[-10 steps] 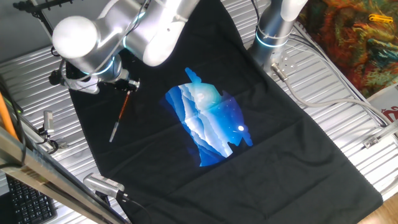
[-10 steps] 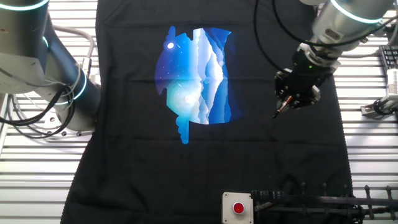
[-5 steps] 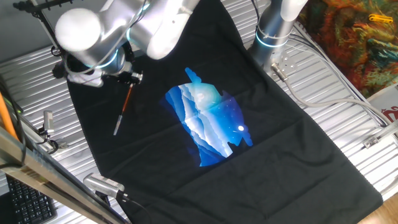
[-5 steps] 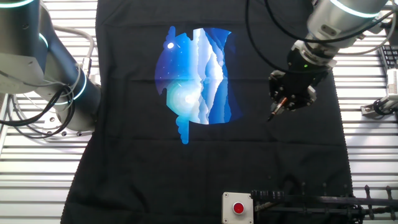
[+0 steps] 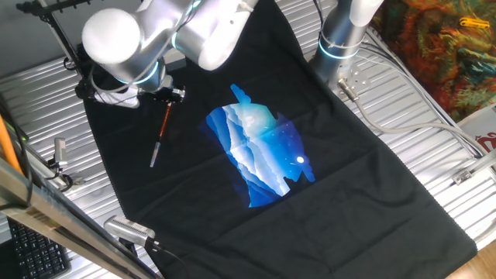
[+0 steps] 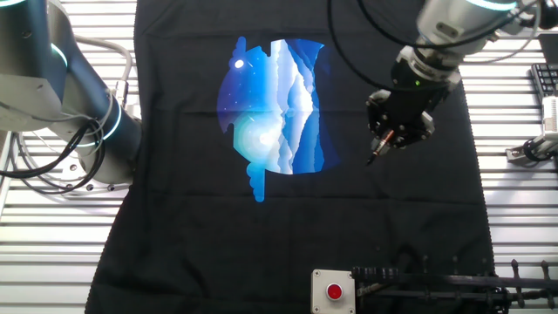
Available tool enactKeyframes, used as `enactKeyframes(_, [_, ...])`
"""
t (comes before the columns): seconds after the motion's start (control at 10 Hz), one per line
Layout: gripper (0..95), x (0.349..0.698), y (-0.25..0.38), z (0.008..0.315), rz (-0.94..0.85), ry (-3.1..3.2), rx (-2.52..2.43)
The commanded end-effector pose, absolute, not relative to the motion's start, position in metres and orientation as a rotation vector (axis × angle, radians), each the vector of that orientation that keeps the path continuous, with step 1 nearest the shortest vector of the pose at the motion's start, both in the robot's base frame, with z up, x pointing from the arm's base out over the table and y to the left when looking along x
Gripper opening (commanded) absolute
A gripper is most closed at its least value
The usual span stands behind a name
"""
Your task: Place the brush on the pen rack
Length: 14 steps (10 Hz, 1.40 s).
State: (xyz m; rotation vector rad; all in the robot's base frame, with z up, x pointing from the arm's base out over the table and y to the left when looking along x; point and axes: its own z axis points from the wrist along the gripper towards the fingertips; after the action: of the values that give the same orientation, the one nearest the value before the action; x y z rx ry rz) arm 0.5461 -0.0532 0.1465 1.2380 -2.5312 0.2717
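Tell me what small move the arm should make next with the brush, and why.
Probably keep carrying it toward the pen rack. The hand is shut on the brush, which hangs tilted above the black cloth, clear of it. The rack's thin black bar stands at the table's far corner, apart from the brush, so nothing is placed yet.

Two high fixed views from opposite table sides, both angled down, sharing the black cloth [image 5: 325, 194]
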Motion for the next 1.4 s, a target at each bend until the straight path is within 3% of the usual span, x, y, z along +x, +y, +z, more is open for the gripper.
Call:
enactKeyframes(0.1, [0.0, 0.5458, -0.0534, 0.1463, 0.271, -2.549, 1.241])
enactKeyframes(1.4, [0.0, 0.5468, -0.0536, 0.1464, 0.324, -2.600, 1.418])
